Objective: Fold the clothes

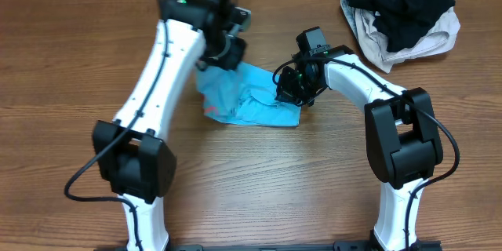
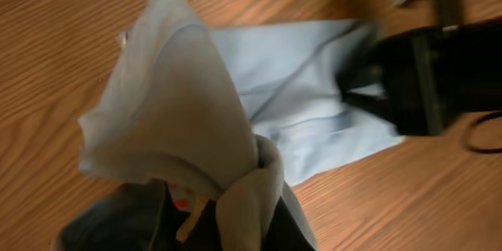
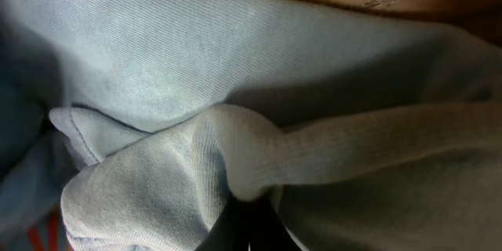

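The sky-blue T-shirt (image 1: 251, 103) lies bunched at the table's middle, with a red mark at its left edge. My left gripper (image 1: 223, 51) is shut on the shirt's far left part and holds it lifted; in the left wrist view the cloth (image 2: 180, 110) rises in a peak into the jaws (image 2: 235, 204). My right gripper (image 1: 294, 86) is shut on the shirt's right edge; in the right wrist view a fold of cloth (image 3: 259, 157) is pinched between the fingers (image 3: 251, 220). The right gripper shows in the left wrist view (image 2: 423, 78), dark and blurred.
A pile with a black garment (image 1: 404, 4) on a cream garment (image 1: 408, 47) lies at the back right corner. Both arm bases stand at the front edge. Bare wooden table (image 1: 259, 180) lies in front of the shirt.
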Available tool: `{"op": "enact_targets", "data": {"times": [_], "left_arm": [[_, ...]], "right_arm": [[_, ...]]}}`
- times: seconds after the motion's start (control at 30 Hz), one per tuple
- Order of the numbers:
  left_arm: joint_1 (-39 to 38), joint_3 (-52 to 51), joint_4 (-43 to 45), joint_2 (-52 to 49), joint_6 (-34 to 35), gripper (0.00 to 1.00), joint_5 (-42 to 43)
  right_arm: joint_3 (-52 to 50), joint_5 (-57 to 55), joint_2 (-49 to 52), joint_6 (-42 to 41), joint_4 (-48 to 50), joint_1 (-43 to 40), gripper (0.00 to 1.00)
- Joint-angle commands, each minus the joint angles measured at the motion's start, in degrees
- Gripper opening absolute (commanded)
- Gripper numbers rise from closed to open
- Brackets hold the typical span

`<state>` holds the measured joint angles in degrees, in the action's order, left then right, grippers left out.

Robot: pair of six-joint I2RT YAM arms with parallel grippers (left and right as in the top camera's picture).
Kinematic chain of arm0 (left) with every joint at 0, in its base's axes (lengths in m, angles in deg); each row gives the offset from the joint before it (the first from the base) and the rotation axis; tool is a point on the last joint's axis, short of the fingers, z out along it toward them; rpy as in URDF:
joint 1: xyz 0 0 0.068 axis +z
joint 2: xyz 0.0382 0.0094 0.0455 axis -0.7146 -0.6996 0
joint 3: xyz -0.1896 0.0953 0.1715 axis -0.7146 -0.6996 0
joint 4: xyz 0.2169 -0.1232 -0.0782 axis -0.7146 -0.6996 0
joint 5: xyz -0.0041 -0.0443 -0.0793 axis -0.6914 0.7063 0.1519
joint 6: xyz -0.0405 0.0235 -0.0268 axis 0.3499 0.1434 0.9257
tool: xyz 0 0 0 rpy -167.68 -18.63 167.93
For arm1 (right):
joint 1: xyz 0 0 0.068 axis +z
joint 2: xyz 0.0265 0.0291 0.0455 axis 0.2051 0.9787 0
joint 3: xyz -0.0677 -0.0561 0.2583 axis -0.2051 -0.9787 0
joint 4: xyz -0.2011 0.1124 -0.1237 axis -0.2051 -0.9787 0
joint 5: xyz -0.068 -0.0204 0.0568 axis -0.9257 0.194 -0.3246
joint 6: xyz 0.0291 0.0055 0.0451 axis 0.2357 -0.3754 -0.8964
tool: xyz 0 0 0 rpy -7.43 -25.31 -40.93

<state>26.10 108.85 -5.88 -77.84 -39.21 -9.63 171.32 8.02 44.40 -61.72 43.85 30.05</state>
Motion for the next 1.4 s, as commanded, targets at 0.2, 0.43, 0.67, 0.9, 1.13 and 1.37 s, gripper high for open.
{"op": "enact_targets", "data": {"times": [0.2, 0.43, 0.67, 0.9, 1.13, 1.37], "left_arm": [[-4.74, 0.24, 3.69, -1.33, 4.44, 0.04, 2.69], [-7.72, 0.24, 9.92, -3.28, 4.48, 0.04, 10.19], [-11.67, 0.24, 12.17, -3.28, 5.46, 1.0, 10.05], [-5.07, 6.16, 9.55, -3.26, 14.25, 1.0, 9.01], [10.03, 17.11, 2.62, -3.23, 15.15, 1.0, 10.19], [20.5, 16.44, 0.57, -3.26, 14.49, 1.0, 9.46]], "right_arm": [[6.99, 1.44, -7.98, 1.33, -4.61, -9.16, 0.04], [10.19, 2.16, -21.49, 2.4, -8.61, -21.09, 0.04], [10.16, 1.97, -22.56, 5.7, -13.31, -25.38, 0.09], [10.14, -0.94, -22.56, 9.44, -15.5, -25.35, 0.23], [9.88, -1.03, -22.25, 19.28, -17.57, -21.77, 0.38], [9.88, -9.2, -19.21, 25.42, -14.53, -4.17, 0.49]]}}
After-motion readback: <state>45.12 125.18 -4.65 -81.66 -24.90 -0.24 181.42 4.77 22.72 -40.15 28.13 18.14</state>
